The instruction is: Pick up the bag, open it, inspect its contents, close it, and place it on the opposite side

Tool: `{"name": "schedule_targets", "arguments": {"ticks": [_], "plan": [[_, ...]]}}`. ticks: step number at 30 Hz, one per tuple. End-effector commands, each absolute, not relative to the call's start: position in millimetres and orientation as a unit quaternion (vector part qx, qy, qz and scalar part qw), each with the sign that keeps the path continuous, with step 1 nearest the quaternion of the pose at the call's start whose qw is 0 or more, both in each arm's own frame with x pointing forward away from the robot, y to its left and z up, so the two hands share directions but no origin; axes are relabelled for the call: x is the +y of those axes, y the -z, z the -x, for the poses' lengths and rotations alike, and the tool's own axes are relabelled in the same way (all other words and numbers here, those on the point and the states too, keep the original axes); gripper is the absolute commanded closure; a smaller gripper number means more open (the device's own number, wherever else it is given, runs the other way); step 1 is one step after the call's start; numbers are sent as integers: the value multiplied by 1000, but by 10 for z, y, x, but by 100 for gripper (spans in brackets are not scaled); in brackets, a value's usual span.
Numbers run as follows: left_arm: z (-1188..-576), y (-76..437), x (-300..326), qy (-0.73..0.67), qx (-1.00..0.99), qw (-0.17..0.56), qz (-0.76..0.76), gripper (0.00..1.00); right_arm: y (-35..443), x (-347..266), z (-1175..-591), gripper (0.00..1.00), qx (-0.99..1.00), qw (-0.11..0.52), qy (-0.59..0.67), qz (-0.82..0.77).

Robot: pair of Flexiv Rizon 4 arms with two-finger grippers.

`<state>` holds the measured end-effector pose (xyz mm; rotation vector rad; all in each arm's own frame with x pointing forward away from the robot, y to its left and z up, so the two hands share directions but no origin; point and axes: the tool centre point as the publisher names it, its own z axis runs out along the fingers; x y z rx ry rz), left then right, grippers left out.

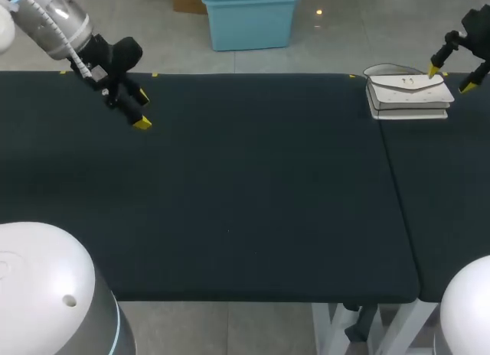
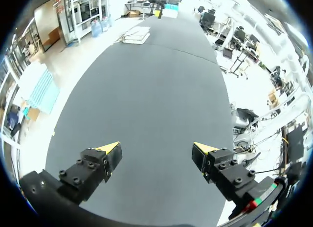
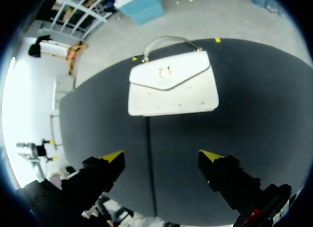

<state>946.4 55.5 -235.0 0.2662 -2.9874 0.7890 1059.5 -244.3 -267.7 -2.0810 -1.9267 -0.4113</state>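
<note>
The bag (image 1: 408,95) lies closed, unlifted, at the table's (image 1: 245,187) far right. The right pincer (image 1: 449,78) hovers over it, the left pincer (image 1: 142,110) well apart, both wide open and empty; every step remains

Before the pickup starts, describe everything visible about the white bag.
The white bag is a flat, leather-looking handbag with a pointed envelope flap, shut, a small metal clasp and a thin arched handle. It lies flat on the dark table by its far edge, right side. The open right hand hangs above it, not touching.
</note>
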Motion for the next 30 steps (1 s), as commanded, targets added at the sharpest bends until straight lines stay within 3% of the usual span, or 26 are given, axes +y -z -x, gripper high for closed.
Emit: {"name": "schedule_targets", "arguments": {"ticks": [1, 17, 30], "plan": [[-9541, 2363, 592, -271, -960, 56, 36, 0, 2802, -2497, -10724, 0, -659, 135, 137, 727], [-9631, 2610, 541, -311, -950, -2, 26, 0, 3113, -2737, -10994, 0, -646, 131, 137, 739], [-9674, 2697, 518, -309, -950, 3, 44, 0, 3420, -2983, -11257, 0, -632, 140, 139, 749]]}}
